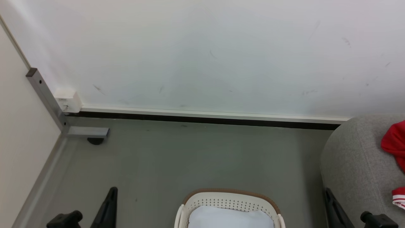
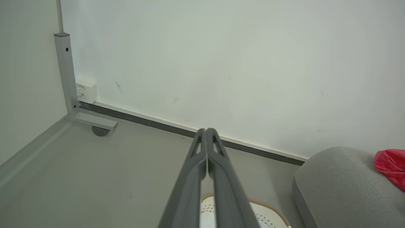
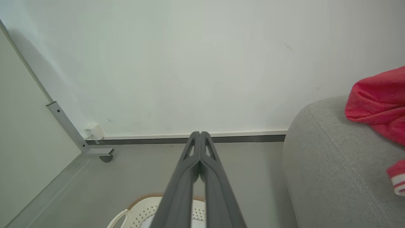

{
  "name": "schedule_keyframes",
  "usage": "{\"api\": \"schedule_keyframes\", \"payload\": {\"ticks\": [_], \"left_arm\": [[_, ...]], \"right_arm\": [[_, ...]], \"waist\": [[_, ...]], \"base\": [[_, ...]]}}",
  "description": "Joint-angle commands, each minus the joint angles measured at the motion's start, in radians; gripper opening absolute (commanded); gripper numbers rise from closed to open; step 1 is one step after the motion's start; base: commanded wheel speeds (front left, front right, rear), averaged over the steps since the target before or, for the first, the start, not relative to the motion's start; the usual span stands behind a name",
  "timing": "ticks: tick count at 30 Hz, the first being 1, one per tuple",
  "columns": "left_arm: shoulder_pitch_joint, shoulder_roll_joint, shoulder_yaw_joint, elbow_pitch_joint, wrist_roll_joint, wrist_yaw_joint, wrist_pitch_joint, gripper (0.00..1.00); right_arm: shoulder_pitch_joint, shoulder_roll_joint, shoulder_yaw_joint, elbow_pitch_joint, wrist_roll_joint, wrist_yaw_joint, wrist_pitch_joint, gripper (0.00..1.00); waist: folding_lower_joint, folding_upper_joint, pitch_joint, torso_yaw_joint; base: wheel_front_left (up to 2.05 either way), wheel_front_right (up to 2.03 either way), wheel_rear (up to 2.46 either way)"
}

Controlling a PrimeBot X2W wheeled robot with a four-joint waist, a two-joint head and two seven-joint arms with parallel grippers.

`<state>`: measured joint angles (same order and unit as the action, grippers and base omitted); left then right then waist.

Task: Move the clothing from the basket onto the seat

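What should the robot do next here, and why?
Probably look down into the basket to confirm nothing red remains: the clothing lies on the seat, the basket's visible part holds a white pad, its near side is cut off, and the left gripper and right gripper are shut, empty.

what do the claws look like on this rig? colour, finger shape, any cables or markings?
Left claw and right claw match: each has two long, matte dark-grey fingers tapering to slim tips, with slot-like cut-outs just below the tips. In the head view, chunky black fittings sit beside their bases. I can't make out any cables, labels or markings.
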<state>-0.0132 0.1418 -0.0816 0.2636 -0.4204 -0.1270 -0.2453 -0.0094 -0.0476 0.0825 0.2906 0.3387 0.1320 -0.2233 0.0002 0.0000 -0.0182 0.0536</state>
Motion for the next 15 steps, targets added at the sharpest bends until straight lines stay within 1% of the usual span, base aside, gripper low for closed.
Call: {"api": "schedule_keyframes", "payload": {"ticks": [1, 15], "left_arm": [[-0.021, 0.005, 0.012, -0.013, -0.043, 0.0, 0.009, 0.0], [-0.037, -0.013, 0.047, -0.022, -0.26, 0.006, 0.075, 0.0]], "right_arm": [[-0.017, -0.004, -0.008, -0.018, 0.043, 0.0, 0.006, 0.0], [-0.039, -0.015, -0.032, -0.021, 0.286, 0.0, 0.059, 0.0]], "waist": [[0.0, 0.0, 0.0, 0.0], [0.0, 0.0, 0.002, -0.007]], "base": [[0.0, 0.0, 0.0], [0.0, 0.0, 0.0]]}}
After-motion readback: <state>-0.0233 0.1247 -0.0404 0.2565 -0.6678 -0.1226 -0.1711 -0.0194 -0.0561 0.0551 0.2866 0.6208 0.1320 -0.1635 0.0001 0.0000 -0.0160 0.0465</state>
